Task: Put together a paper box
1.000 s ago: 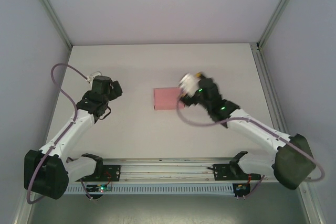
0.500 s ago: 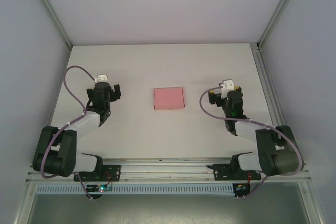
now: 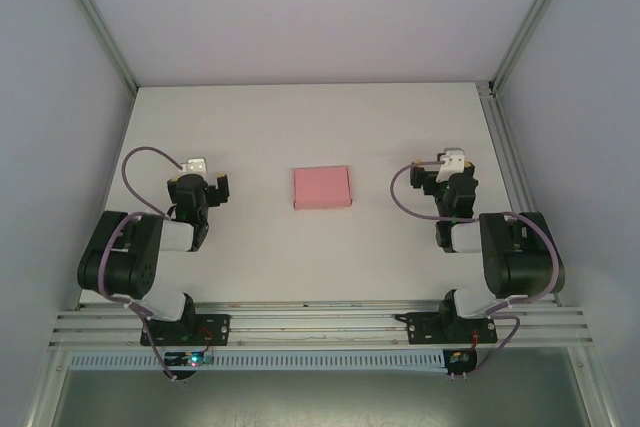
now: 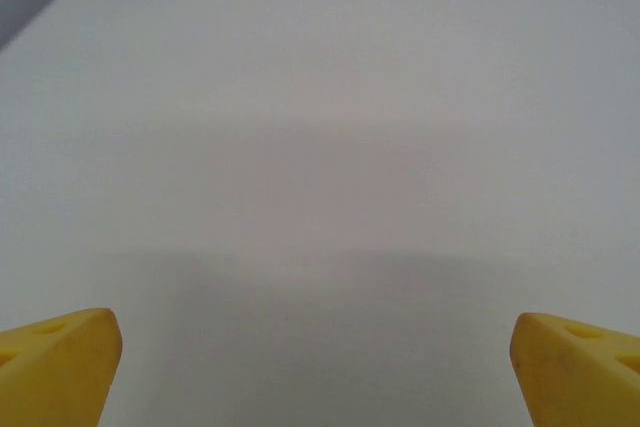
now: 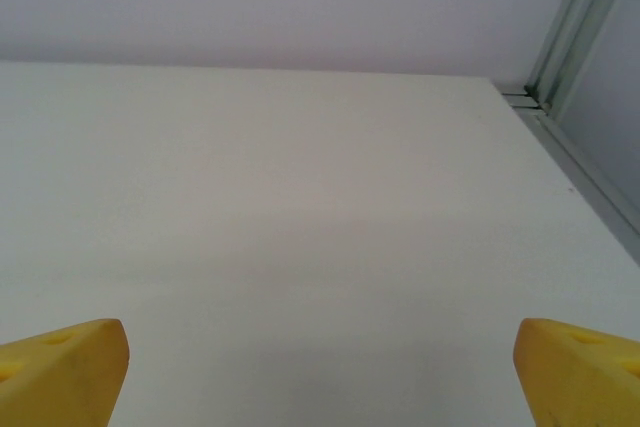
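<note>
Pink thin card, the paper box (image 3: pixel 322 187) lies mid-tabletop (image 3: pixel 300 117), well apart from both arms, whose jaws stand spread wide and empty. It looks light, bendy and easily creased, so pinch gently along one edge.

You see the paper box (image 3: pixel 323 187) as a small, plain pink rectangle of thin card. It lies flat on the table (image 3: pixel 300 117), its long sides running left to right and its edges roughly square to the table's edges. From above you cannot tell how tall it stands. It sits between the left pincer (image 3: pixel 203 183) and the right pincer (image 3: pixel 448 175), about midway, level with them and well apart from both.
</note>
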Available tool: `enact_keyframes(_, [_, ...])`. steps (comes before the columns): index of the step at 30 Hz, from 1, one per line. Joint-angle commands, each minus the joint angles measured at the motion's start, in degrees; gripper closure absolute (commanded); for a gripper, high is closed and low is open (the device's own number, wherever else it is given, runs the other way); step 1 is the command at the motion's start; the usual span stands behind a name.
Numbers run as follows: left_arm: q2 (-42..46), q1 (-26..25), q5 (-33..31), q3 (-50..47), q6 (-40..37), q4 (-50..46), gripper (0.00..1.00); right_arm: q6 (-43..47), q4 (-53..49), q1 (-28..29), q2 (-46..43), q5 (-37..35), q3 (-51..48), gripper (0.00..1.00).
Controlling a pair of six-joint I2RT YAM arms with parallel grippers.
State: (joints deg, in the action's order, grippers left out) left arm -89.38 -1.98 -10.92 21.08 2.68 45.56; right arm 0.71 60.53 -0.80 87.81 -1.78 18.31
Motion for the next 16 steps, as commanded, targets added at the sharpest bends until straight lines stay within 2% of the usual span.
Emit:
enact_keyframes(1, [0.25, 1.17, 1.85, 0.77, 0.96, 6.12, 0.0, -1.94, -0.34, 0.17, -0.7, 2.42, 0.22, 0.02])
enact_keyframes(16, [0.26, 1.19, 1.81, 0.88, 0.91, 5.68, 0.0, -1.68, -0.68, 0.62, -0.78, 1.52, 0.32, 0.02])
